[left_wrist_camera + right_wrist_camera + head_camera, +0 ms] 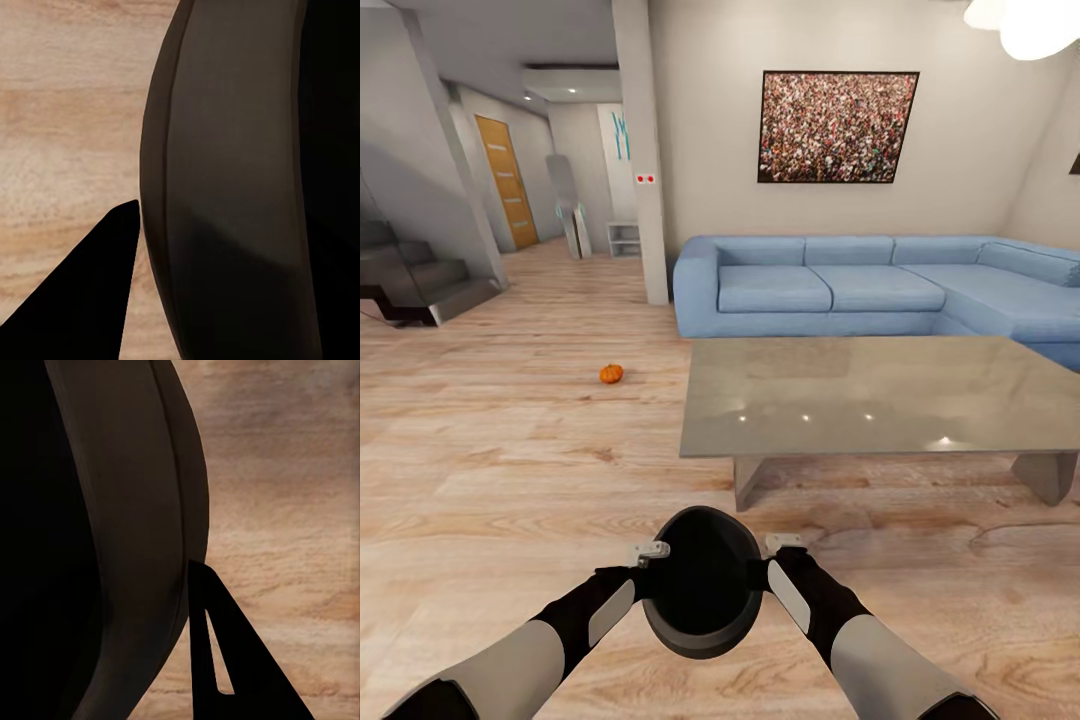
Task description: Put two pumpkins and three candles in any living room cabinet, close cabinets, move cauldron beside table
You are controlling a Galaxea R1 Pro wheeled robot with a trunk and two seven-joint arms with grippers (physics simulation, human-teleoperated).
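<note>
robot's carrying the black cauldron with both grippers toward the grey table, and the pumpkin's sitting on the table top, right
Not quite. The pumpkin lies on the wooden floor, to the left of the grey table, as the head view shows. The rest holds: the left gripper and right gripper hold the black cauldron between them.

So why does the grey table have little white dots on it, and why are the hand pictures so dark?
Head view: the glossy grey low table mirrors ceiling lights as glare spots. Left wrist view and right wrist view: the big black round cauldron sits very close, its wall dark, the fingers mere black silhouettes.
</note>
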